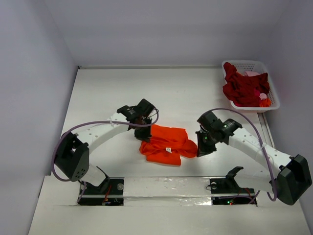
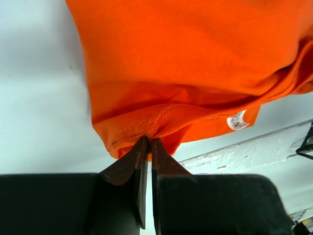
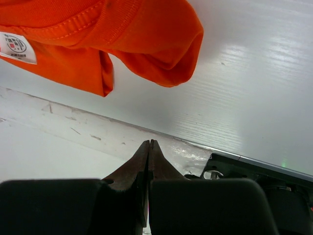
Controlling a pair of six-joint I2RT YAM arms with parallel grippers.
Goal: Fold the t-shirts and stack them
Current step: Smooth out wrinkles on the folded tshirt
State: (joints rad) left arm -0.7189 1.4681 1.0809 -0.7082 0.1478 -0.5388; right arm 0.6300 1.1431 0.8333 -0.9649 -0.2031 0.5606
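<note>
A bright orange t-shirt [image 1: 166, 143] lies bunched and partly folded at the middle of the table, its white neck label [image 1: 168, 150] facing up. My left gripper [image 1: 144, 128] is at the shirt's left edge, shut on a stitched hem of the orange t-shirt [image 2: 195, 58], with the cloth pinched at the fingertips [image 2: 142, 143]. My right gripper [image 1: 199, 151] hovers just right of the shirt, shut with nothing between its jaws. In the right wrist view the orange t-shirt [image 3: 122, 29] hangs apart from the right gripper [image 3: 149, 142]. Dark red t-shirts [image 1: 243, 89] and a pale pink one [image 1: 253, 74] fill the basket.
A white lattice basket [image 1: 272, 87] stands at the back right corner. A worn white strip [image 1: 166, 185] runs along the table's near edge between the arm bases. White walls close in the left, back and right sides.
</note>
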